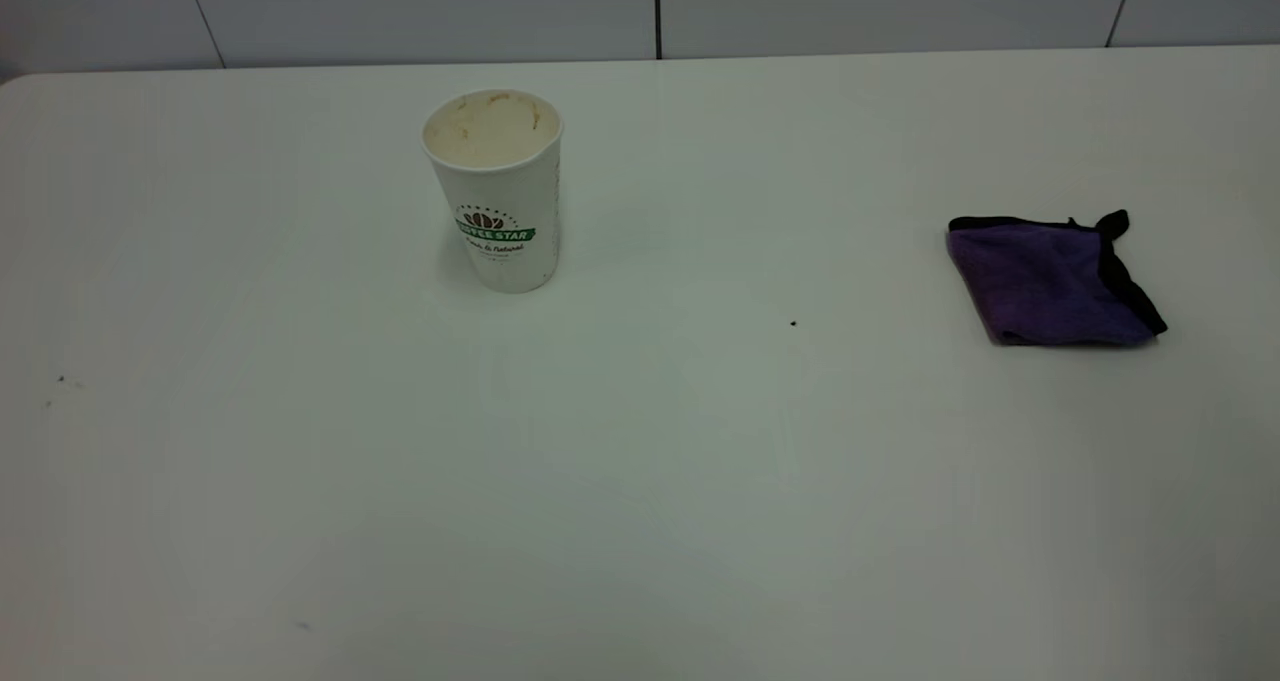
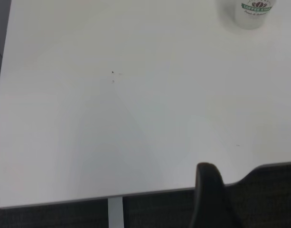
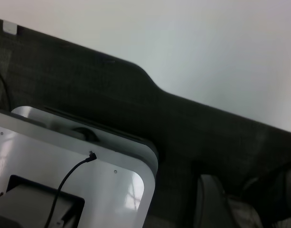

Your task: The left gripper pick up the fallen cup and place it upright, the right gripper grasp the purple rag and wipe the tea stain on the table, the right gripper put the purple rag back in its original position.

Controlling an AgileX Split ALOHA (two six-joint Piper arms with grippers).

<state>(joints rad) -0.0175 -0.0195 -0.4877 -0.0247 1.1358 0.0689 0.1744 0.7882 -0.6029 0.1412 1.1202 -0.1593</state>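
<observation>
The white paper cup point(image 1: 495, 189), printed with a green coffee logo and smeared tan inside, stands upright on the white table point(image 1: 640, 461), toward the left and far side, so the first step looks finished. The folded purple rag with black edging point(image 1: 1045, 281) lies flat toward the right, well apart from the cup, and no clear tea stain shows on the tabletop between them, only a tiny dark speck point(image 1: 793, 323); judging by this, the work appears complete or close to it. Neither arm appears in the exterior view. The left gripper point(image 2: 209, 194) shows only as one dark finger hanging at the table's near edge, and its jaws are open; the right gripper point(image 3: 211, 199) hangs off the table over a metal base plate point(image 3: 64, 161), its jaws partly open. If any wiping remains, the right gripper would do well to pinch the soft, plush cloth at a raised fold, press it flat, and drag it smoothly across the slick, hard surface.
</observation>
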